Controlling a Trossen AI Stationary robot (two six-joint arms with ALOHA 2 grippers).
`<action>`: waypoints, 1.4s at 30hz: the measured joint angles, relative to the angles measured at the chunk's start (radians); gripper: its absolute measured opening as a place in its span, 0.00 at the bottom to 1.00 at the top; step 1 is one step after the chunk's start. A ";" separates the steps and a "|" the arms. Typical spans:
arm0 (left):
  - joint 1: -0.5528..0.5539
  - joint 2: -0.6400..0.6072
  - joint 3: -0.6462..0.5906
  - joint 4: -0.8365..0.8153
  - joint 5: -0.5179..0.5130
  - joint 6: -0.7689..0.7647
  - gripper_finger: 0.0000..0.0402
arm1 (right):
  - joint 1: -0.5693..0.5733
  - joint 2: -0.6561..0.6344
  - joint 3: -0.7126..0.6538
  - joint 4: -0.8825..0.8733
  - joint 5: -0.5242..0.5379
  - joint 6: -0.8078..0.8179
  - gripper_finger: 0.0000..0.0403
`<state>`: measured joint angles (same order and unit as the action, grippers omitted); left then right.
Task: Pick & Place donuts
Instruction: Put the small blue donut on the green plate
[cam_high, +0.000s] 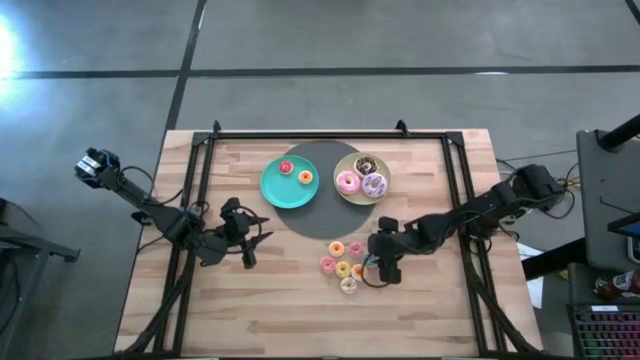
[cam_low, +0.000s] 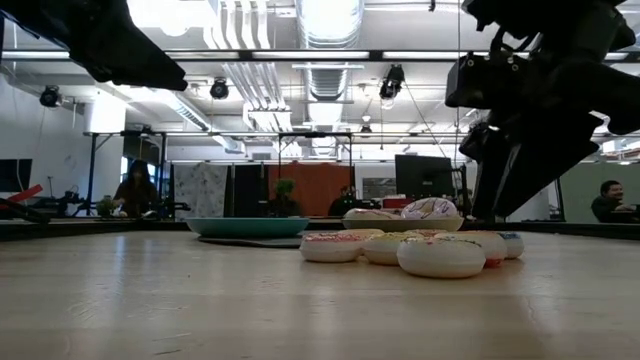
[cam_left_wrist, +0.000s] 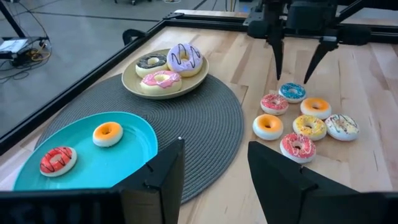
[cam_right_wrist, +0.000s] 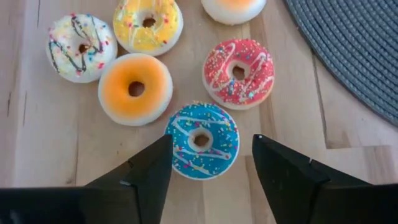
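Several tiny donuts lie flat in a cluster on the wooden table, near the mat's front edge. My right gripper stands open over the cluster's right end, pointing steeply down. Its fingers straddle a blue sprinkled donut without touching it; the left wrist view shows the fingertips above that blue donut. Three larger donuts, chocolate, lilac and pink, sit on the beige plate. My left gripper waits open at the table's left, beside the teal plate.
The teal plate holds a red donut and an orange donut. Both plates rest on a round dark grey woven mat. A black metal frame runs along the table's far edge and sides. Bare wood lies toward the near edge.
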<state>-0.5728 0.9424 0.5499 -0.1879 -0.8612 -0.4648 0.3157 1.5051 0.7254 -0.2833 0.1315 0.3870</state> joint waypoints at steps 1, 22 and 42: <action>0.000 0.000 0.000 0.000 0.000 -0.001 0.38 | 0.001 0.005 0.000 0.000 0.000 0.003 0.55; 0.000 0.000 -0.002 -0.004 0.004 0.000 0.38 | 0.003 0.053 0.001 0.020 -0.003 -0.002 0.72; 0.002 0.000 -0.034 0.003 0.006 -0.030 0.38 | 0.007 0.081 0.000 0.053 -0.009 -0.001 0.79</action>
<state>-0.5713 0.9424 0.5156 -0.1852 -0.8551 -0.4946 0.3229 1.5856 0.7258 -0.2302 0.1226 0.3859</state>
